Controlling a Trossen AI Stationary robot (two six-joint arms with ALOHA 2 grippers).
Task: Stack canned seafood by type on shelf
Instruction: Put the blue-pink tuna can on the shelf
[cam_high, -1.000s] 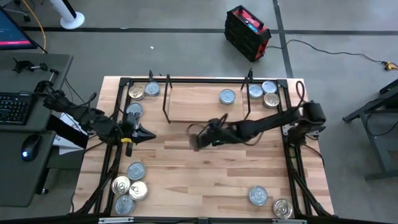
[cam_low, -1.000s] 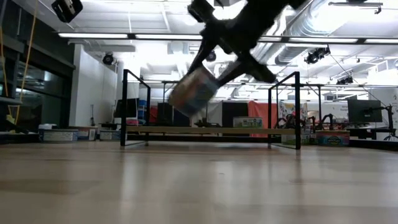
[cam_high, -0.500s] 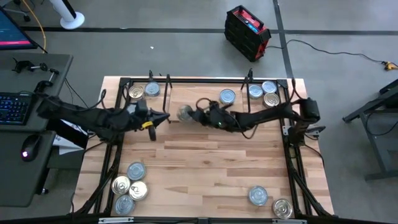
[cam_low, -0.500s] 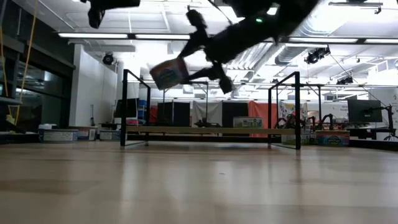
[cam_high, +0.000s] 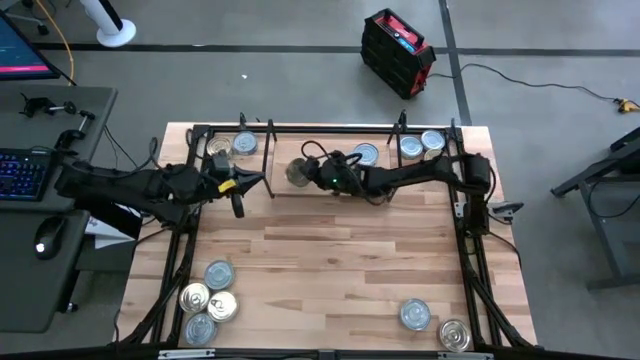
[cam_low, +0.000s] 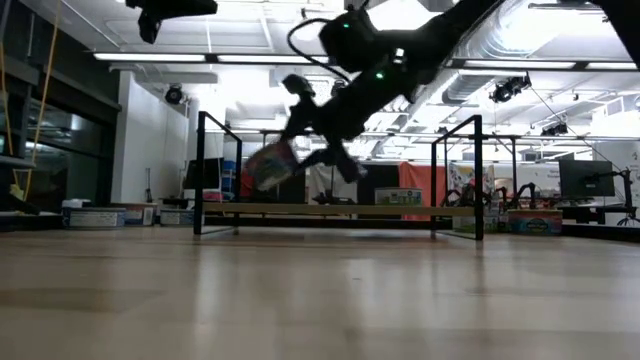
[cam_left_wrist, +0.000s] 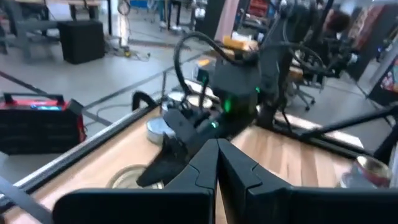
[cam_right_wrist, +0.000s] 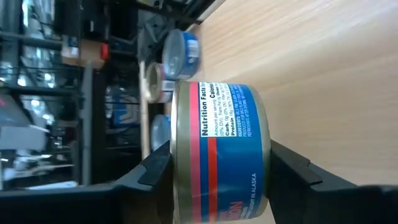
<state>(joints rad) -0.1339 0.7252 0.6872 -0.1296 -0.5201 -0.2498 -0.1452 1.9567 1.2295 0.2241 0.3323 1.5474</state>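
My right gripper (cam_high: 304, 176) is shut on a tin (cam_right_wrist: 217, 149) with a blue and red label and gold rims. It hangs over the left part of the light-wood shelf (cam_high: 330, 180), above the board (cam_low: 340, 209) in the low view. My left gripper (cam_high: 258, 182) is shut and empty. It hovers just outside the shelf's left bracket (cam_high: 268, 160), pointing at the held tin. One silver-blue tin (cam_high: 366, 154) sits on its flat bottom on the shelf's far right part. Other tins lie in the table's corners. My right gripper pinches the tin between its two fingers (cam_right_wrist: 155, 167), one at each flat end, with the labelled side wall (cam_right_wrist: 224, 124) facing the wrist camera. It reaches level from the table's right. The tin (cam_low: 270, 165) is lifted clear and tilted above the shelf board.
Tins stand at the far left corner (cam_high: 243, 144), the far right corner (cam_high: 410, 147), near left (cam_high: 218, 273) in a cluster of several, and near right (cam_high: 415, 315). The black table frame (cam_high: 190, 230) runs along the edges. The shelf's right bracket (cam_high: 400, 150) stands behind the right arm.
My right gripper has carried the tin from the table's middle toward the far left, over the shelf's left part. It rose first, then came down a little. My left gripper moved toward the far and right side, up to the shelf's left bracket.
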